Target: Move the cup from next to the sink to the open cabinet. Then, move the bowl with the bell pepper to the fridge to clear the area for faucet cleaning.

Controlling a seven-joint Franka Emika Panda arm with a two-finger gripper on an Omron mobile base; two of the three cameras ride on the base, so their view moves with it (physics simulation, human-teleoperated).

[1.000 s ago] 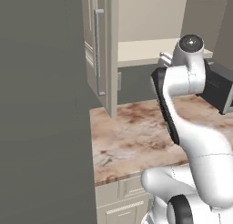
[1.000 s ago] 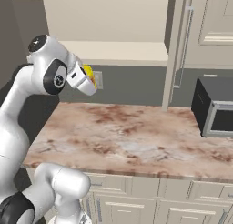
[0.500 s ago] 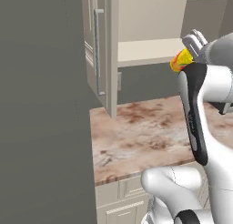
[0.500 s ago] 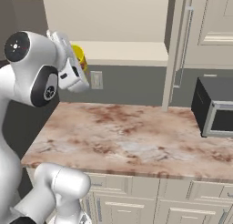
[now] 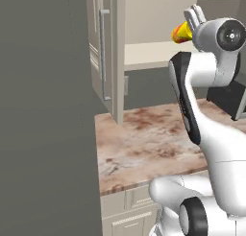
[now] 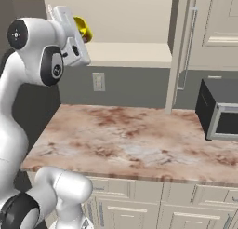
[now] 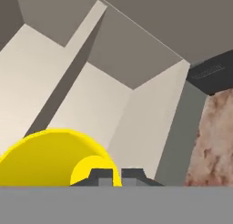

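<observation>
A simulated kitchen corner with a white robot arm raised high in front of an open wall cabinet. The gripper (image 5: 188,24) sits at the top of the arm, level with the cabinet opening, and it holds a yellow cup (image 5: 180,33) with a reddish base; the fingers are closed on the cup, which fills the space between them. In the right base view the cup (image 6: 82,29) shows as a small yellow shape just beyond the hand, in front of the pale back wall of the cabinet and above its shelf (image 6: 135,55). In the hand view the cup (image 7: 50,157) is a large yellow curve at the bottom, with the dark fingertips (image 7: 102,176) beside it, and the cream inside walls of the cabinet (image 7: 91,86) beyond. The cup hangs in the air, not resting on the shelf. The cabinet's door (image 5: 108,53) stands open to the left of the opening in the left base view, with a long vertical handle (image 5: 102,55). Below is a marbled brown and cream counter (image 6: 130,139), with a wall outlet (image 6: 98,82) on the grey wall behind it. A dark microwave (image 6: 219,109) sits on the counter to the right, well apart from the arm. Cream drawers (image 6: 153,209) run under the counter's front edge. A tall grey panel (image 5: 45,115) fills the left of the left base view.
</observation>
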